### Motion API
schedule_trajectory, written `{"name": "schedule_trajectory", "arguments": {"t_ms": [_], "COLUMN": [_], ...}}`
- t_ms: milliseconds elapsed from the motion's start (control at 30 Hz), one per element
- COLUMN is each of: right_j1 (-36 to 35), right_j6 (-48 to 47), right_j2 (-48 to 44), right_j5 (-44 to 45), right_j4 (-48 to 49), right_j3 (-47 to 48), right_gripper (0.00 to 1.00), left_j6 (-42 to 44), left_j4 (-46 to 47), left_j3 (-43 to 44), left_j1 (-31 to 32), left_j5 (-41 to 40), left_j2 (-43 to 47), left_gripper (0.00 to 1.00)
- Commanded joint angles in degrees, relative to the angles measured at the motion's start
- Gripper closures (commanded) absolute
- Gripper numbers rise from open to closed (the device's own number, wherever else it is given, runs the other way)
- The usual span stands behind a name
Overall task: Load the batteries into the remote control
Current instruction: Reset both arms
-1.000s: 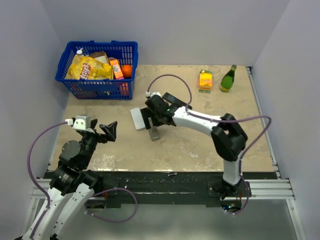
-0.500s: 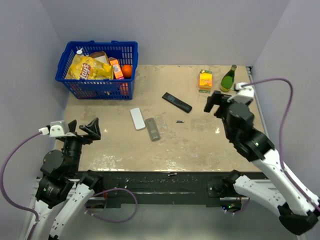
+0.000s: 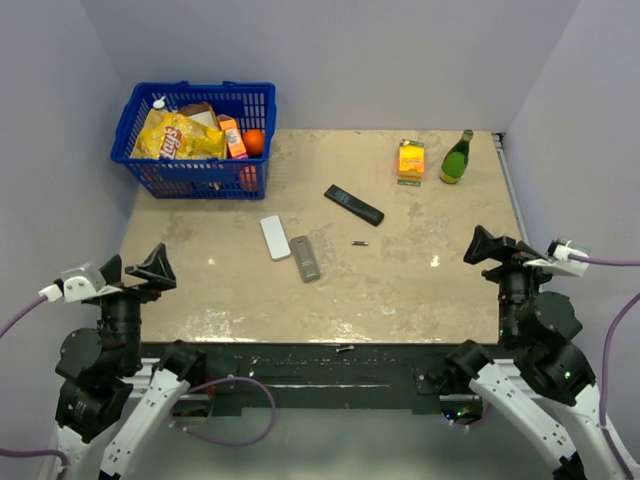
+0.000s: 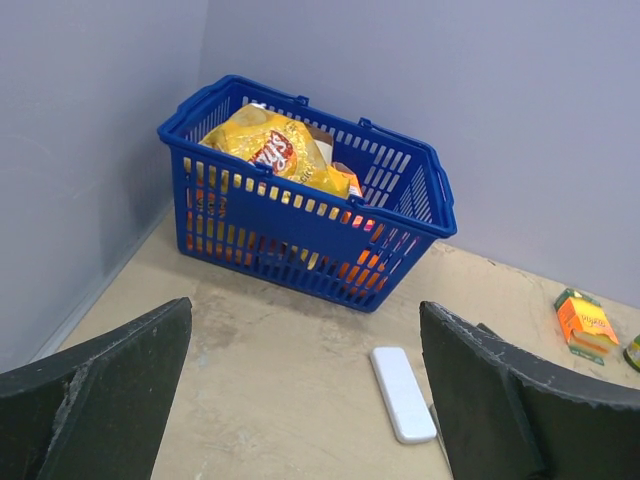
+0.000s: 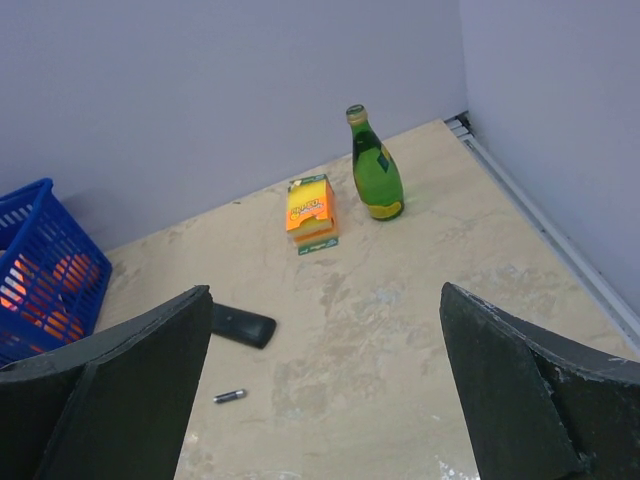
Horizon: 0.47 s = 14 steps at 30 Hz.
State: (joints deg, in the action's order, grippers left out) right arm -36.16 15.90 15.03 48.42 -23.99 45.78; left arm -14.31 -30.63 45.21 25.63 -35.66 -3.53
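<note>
Left tool (image 3: 135, 271) and right tool (image 3: 500, 248) gape released in the lower corners. Mid-frame, probably a battery (image 3: 358, 243) lies right of the grey remote (image 3: 305, 258).

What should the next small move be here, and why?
Probably reach the right pincer toward the loose battery beside the black remote: that pincer is open, empty and closer to it than the left pincer.

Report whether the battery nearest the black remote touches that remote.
Apart. The top view shows a strip of bare table between the battery and the black remote; the right wrist view shows the same gap.
</note>
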Motion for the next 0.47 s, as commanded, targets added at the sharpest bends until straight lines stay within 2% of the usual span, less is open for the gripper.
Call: {"name": "schedule_trajectory", "arguments": {"t_ms": [0,433], "right_j1": [-0.14,-0.22], "right_j6": [-2.10,-1.84], "right_j2": [-1.23,-0.96], "right_j5": [0.53,-0.08], "right_j4": [2.98,2.45], "right_j3": [-0.69,-0.78], "right_gripper": [0.02,0.02], "left_j6": [0.07,0.33], "left_j4": [0.31,0.49], "left_j3": [0.58,1.02], "left_j1": [-0.14,-0.14], "left_j5": [-2.22,-1.96], "left_j2": [2.12,3.00], "left_gripper": [0.00,0.00]}}
